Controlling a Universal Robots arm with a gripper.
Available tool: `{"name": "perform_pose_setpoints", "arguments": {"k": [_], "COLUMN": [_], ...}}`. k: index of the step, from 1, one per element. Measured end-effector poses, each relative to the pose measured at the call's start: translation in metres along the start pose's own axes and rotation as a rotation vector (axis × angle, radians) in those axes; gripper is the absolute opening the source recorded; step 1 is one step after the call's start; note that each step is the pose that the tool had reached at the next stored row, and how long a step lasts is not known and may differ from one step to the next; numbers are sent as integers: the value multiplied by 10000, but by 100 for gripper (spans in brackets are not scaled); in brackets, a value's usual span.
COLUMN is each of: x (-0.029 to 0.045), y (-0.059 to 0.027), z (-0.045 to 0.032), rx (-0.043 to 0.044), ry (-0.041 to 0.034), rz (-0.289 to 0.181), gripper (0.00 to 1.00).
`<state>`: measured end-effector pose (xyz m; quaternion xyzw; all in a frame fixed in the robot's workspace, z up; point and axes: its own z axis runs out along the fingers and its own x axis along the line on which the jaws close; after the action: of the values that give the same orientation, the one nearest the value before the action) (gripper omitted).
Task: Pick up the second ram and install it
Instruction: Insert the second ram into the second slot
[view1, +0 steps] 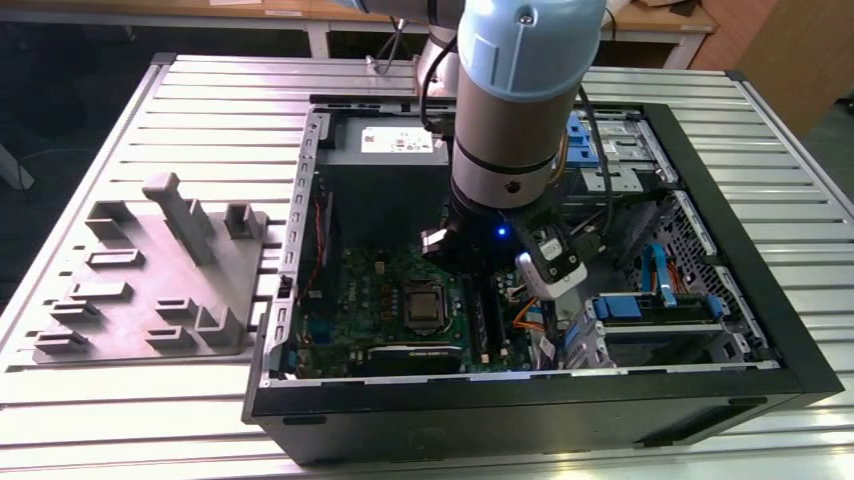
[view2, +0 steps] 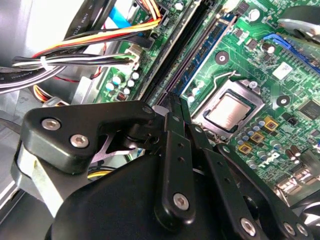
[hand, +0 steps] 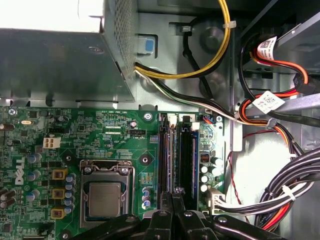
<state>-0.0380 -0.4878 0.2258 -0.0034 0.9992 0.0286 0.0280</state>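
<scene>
inside the open computer case (view1: 747, 330) lying on the ribbed metal desk (view1: 200, 110), the arm (view1: 514, 110) is reaching down over the green motherboard (view1: 374, 290). the hand (view2: 172, 102) is being held low over the memory slots (hand: 177, 160), beside the processor socket (hand: 105, 197), as is being shown in both wrist views. the black fingers (view2: 172, 145) are being pressed together, with their tips meeting at a narrow point directly above one slot. the second ram (hand: 165, 162) is appearing to sit in the slot row just beyond the fingertips, though whether the tips are touching it cannot be told. a bundle of coloured cables (view2: 85, 52) is running beside the slots. on the desk at the exterior view's left, a grey moulded tray (view1: 147, 290) with upright posts is lying right beside the case.
</scene>
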Motion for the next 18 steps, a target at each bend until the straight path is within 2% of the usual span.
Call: {"name": "perform_pose_setpoints", "arguments": {"k": [18], "x": [-10], "y": [0], "z": [3], "rx": [15], "ry": [-13], "rz": [241], "gripper": [8]}}
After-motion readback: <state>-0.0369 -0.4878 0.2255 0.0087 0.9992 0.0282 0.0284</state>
